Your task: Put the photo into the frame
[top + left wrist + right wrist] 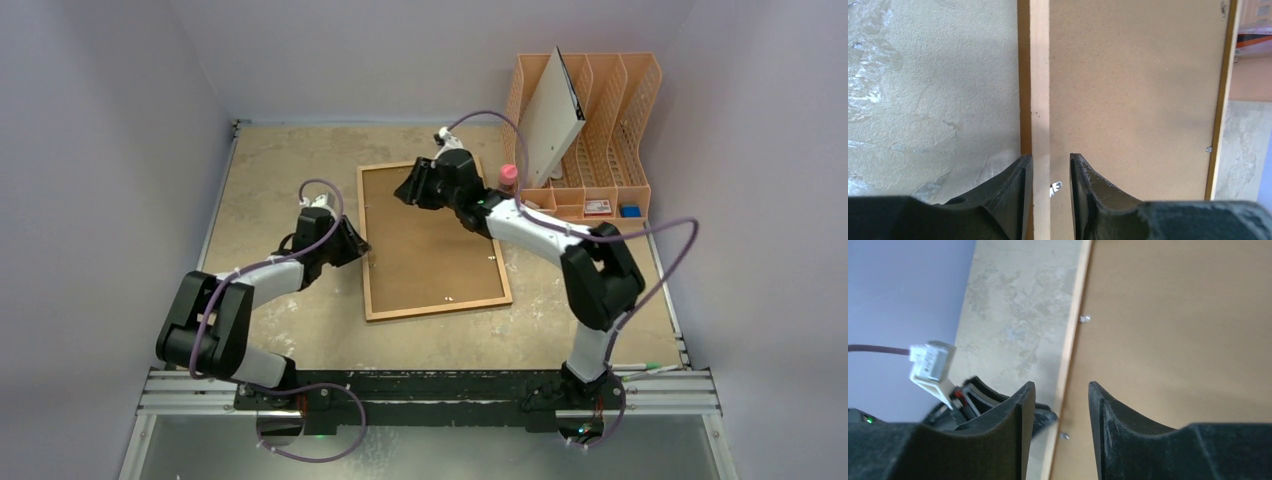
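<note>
Left gripper [1050, 156]: at the frame's [1040, 75] left rail, about halfway along it. The jaws are parted and straddle the wood. The outer finger is touching or just beside the rail and the inner one is clear of it, so it is released, not clamped.
Frame: lies flat on the table [938, 100], back side up.
Backing board [1133, 100]: sits inside the frame and fills it. Small metal tabs [1055, 186] show along the rail's inner edge.
Right gripper [1062, 385]: near the frame's far-left corner, held high over the backing board. Its jaws stand apart and hold nothing. It does not touch the wood.
Photo: not visible in any view, so whether it lies under the backing board cannot be told.
Organiser [625, 110]: beyond the frame's far-right corner, with a white panel [550, 120] leaning in it. What the panel is cannot be told.
Step in hand: probably letting go of the left rail.
Doing it well: open both jaws fully before lifting, then rise straight up so the thin rail is not dragged. Keep the fingertips off the tabs. If the board must come out, steady the rail with one gripper while the other turns the tabs.
</note>
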